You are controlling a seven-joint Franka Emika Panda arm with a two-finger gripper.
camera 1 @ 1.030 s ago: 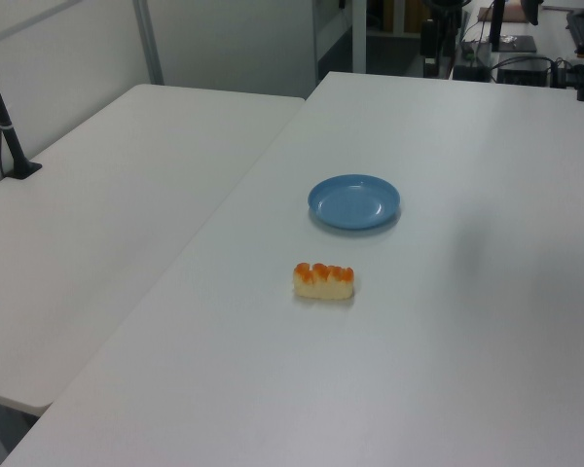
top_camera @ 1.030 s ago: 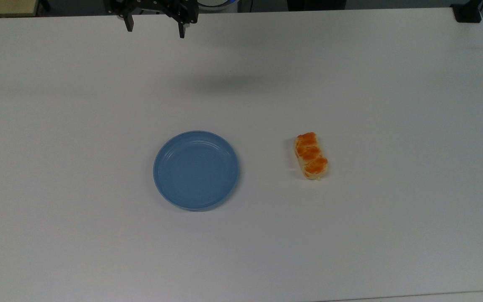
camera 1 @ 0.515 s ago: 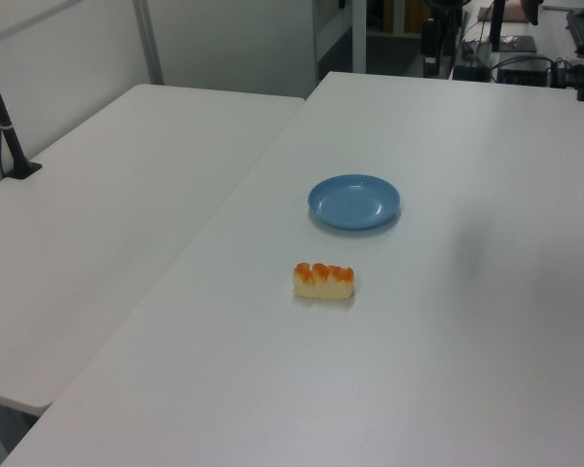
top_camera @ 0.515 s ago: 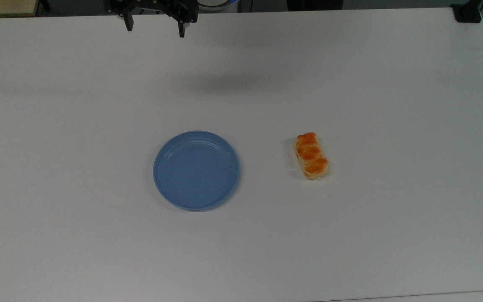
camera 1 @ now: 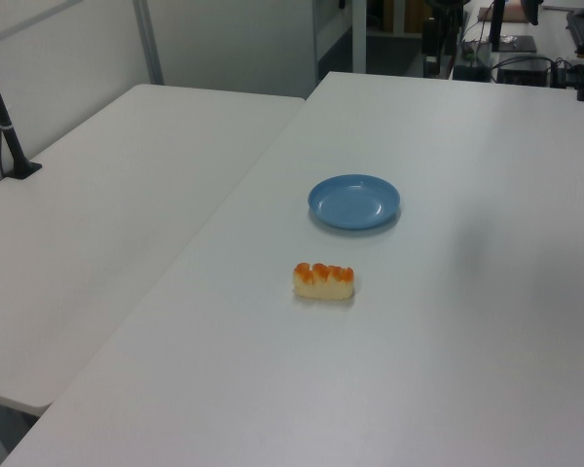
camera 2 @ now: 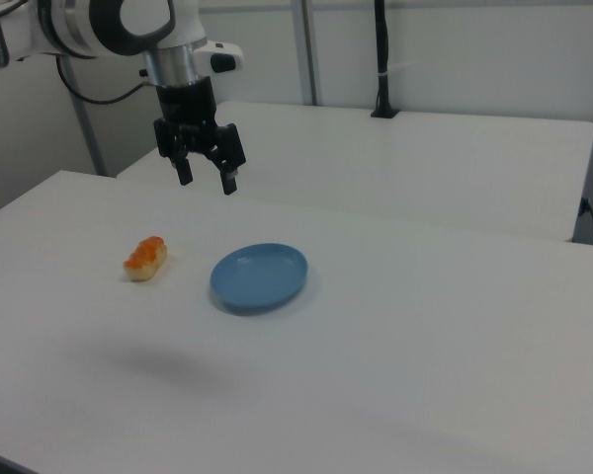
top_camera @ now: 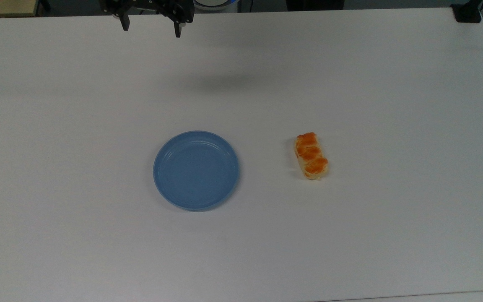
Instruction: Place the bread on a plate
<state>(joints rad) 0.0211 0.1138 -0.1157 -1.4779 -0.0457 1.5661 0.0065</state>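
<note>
white table (top_camera: 350, 251), second white table (camera 1: 97, 214) alongside with a black pole (camera 1: 5, 126) clamped on, pale wall panels (camera 2: 474, 49), even light

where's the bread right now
The bread lies on the white table, apart from the blue plate, to the plate's right in the top view. In the right view it is left of the plate, below the raised open gripper.

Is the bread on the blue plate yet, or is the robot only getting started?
Only starting. The bread lies on the table, apart from the empty plate. The gripper hangs open and high above the table, holding nothing. Grabbing, carrying and placing are all left.
</note>
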